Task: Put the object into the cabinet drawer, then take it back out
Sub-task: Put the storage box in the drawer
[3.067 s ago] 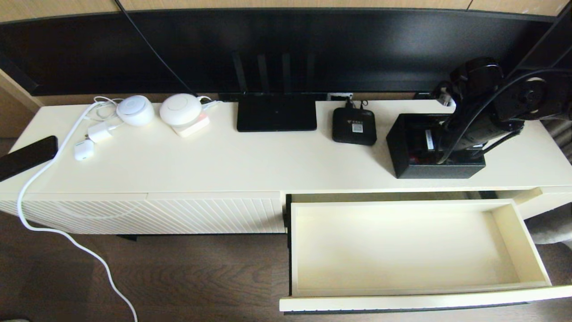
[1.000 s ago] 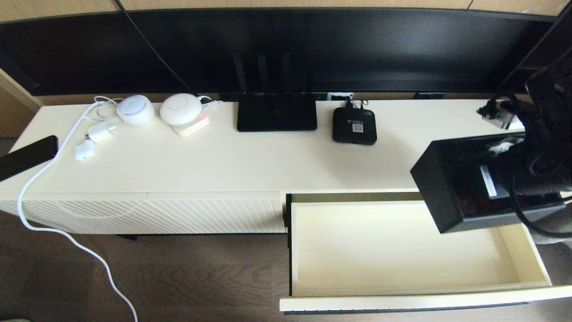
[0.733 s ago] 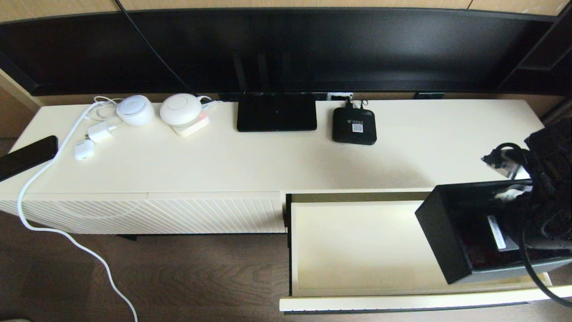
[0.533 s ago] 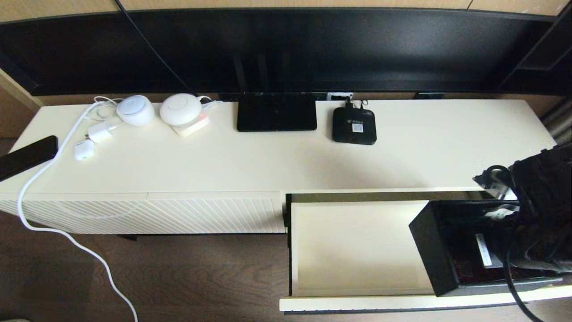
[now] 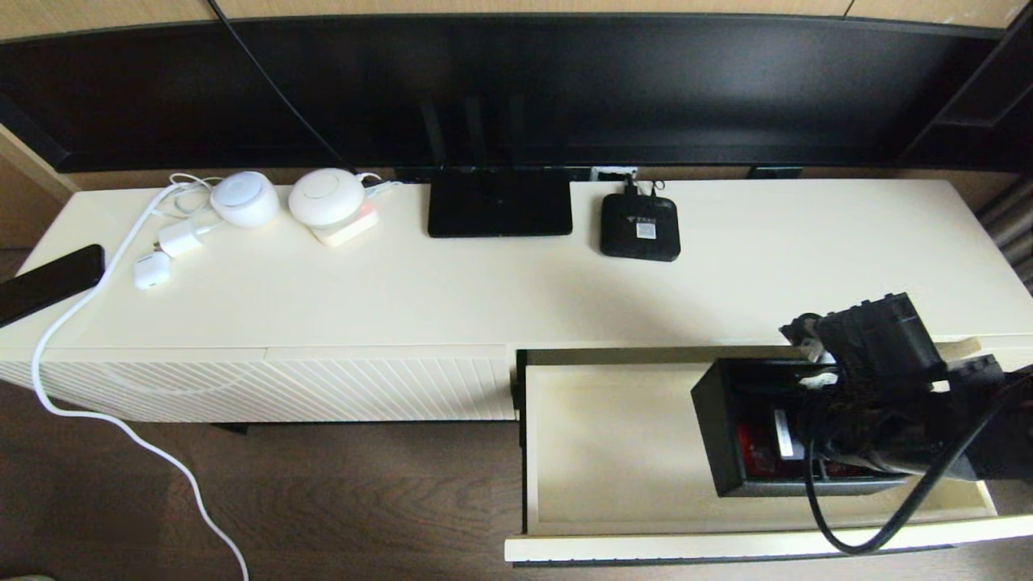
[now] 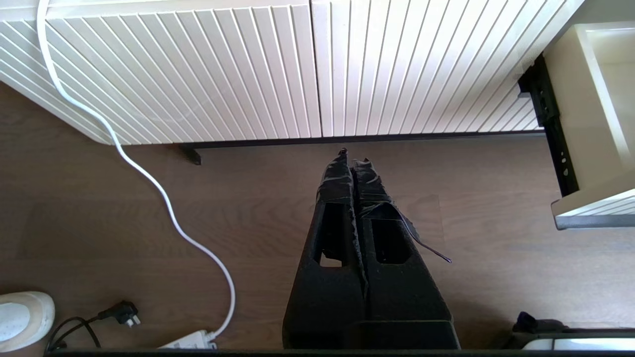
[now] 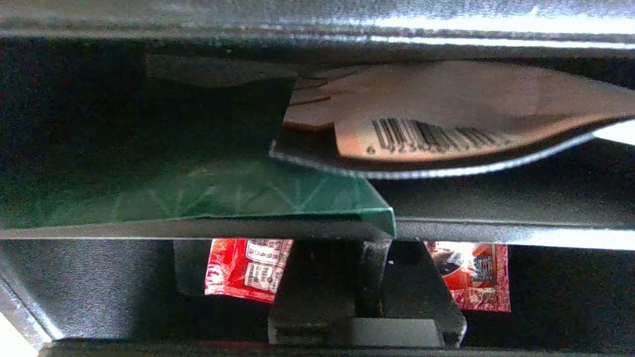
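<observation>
- The right gripper (image 5: 815,420) reaches down into the black organizer box (image 5: 718,440). Its fingers (image 7: 367,292) are closed tight on the divider wall between the two square compartments, so the gripper is holding the box by that wall.
- The box sits inside the open cabinet drawer (image 5: 613,452), toward the drawer's right end. Whether its base touches the drawer floor cannot be told from these views.
- The left gripper (image 6: 352,163) is held high over the wooden floor (image 6: 248,223) in front of the cabinet's ribbed panel (image 6: 198,64). Its two fingers are pressed together with nothing between them.
- Only the head view shows the whole scene: the cream cabinet top (image 5: 484,290), with a flat black router (image 5: 499,202) and a small black square device (image 5: 640,227) at the back, and white chargers with a white cable (image 5: 73,323) at the left end.
- The right wrist view shows the inside of the box most closely: red packets (image 7: 245,267) in the square compartments on either side of the gripped wall, and a teal card (image 7: 198,193) and a packet with a barcode (image 7: 421,134) in the long compartment.
- Only the left wrist view shows the left gripper, with the drawer's corner (image 6: 590,198) at the picture's edge.
</observation>
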Controlling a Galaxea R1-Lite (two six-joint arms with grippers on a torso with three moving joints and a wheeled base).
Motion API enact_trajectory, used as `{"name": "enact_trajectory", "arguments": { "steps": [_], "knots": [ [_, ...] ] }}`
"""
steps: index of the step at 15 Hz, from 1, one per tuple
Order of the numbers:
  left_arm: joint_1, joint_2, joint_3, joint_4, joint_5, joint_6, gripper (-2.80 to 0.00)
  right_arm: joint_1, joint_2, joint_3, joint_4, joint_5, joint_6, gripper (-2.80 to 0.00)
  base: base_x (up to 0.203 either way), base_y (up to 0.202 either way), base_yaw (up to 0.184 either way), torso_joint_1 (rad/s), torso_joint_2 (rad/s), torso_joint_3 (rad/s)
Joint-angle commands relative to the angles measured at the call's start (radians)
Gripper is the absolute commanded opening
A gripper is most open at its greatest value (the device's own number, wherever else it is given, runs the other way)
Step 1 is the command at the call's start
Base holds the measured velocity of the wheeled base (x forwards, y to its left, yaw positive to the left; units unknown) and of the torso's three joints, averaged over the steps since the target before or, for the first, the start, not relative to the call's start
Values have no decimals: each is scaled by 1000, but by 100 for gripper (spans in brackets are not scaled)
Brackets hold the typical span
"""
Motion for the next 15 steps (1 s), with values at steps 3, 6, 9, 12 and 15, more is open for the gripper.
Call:
{"name": "enact_trajectory", "arguments": {
  "steps": [3,6,9,12,15],
  "knots": [
    [0,2,-1,0,0,0,-280,-3,106,4,-99,1,-50,-280,0,0,0,0,0,0],
    [0,2,-1,0,0,0,-280,-10,146,9,-141,-3,-51,-280,0,0,0,0,0,0],
    [0,2,0,0,0,0,-280,-18,176,27,-175,-5,-44,-280,0,0,0,0,0,0],
    [0,2,1,0,0,0,-280,-18,221,49,-253,-6,-44,-280,0,0,0,0,0,0],
    [0,2,0,0,0,0,-280,-24,265,44,-275,-6,-43,-280,0,0,0,0,0,0]
  ]
}}
